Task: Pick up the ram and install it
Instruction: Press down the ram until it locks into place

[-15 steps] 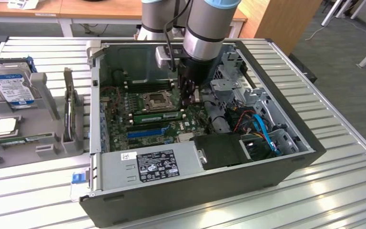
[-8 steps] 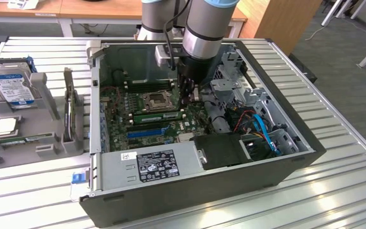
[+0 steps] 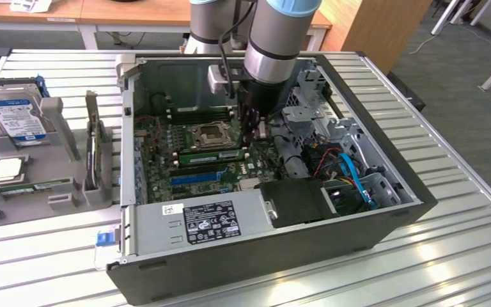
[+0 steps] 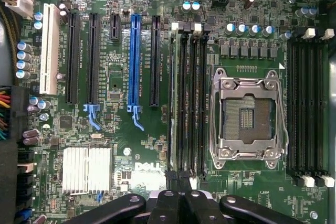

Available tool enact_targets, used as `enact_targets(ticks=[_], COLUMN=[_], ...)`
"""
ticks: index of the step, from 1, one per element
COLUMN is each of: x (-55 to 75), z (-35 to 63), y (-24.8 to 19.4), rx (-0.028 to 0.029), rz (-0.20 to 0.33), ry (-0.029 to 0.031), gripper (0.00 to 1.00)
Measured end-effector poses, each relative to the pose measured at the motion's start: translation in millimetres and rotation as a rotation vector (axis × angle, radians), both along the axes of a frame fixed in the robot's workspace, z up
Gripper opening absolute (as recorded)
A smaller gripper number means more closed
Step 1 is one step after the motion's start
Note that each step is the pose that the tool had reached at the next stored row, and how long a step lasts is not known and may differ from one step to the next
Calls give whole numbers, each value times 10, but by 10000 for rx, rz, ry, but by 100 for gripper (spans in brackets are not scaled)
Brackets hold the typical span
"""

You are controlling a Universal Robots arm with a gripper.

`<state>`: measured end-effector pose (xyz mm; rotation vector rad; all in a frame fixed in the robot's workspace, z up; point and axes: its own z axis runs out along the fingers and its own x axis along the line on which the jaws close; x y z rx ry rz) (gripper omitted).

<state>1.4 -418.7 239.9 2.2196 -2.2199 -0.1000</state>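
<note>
With jaws pressed shut, hangs low inside the computer case [image 3: 314, 256] in the exterior view, at the 3 o'clock end of the ram [image 3: 213, 155], seated flat in a slot at 6 o'clock of the processor socket [image 3: 207, 135]. From the wrist view, looks straight down on black memory slots [image 4: 191, 103] just beside that socket.

Arm [image 3: 271, 38] showing silver-grey tubular links, light blue joint ring, black cable running down side. Black wrist section below. Gripper [image 4: 178, 203] showing black rounded fingers [image 4: 164, 205].
</note>
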Motion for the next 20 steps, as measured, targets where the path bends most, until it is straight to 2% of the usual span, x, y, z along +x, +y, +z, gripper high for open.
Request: enact_targets(ticks=[5,16,20], x=[0,0,0], z=[-41,-47,-80], y=[0,16,17], rx=[-1,-2,-1], rz=[0,-1,0], ry=[0,0,0], gripper=[10,10,10])
